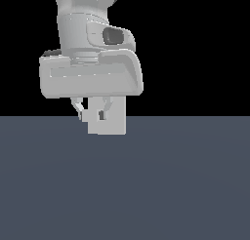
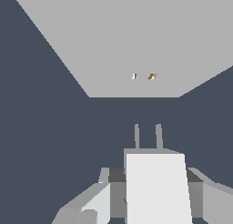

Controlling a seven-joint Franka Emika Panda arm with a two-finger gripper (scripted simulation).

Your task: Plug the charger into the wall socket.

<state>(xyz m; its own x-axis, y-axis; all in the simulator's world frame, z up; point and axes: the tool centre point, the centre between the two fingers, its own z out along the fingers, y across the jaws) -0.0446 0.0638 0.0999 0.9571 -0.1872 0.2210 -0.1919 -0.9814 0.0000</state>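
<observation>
White charger (image 2: 157,186), grey wall socket (image 2: 123,45), orange dots.

The robot's pale grey hand (image 1: 91,78) fills the upper left of the frame against black. Below it, its fingers (image 1: 77,109) reach down in front of a light grey square block, the wall socket (image 1: 114,122), seen against the far edge of the dark blue-grey tabletop (image 1: 146,185).
</observation>
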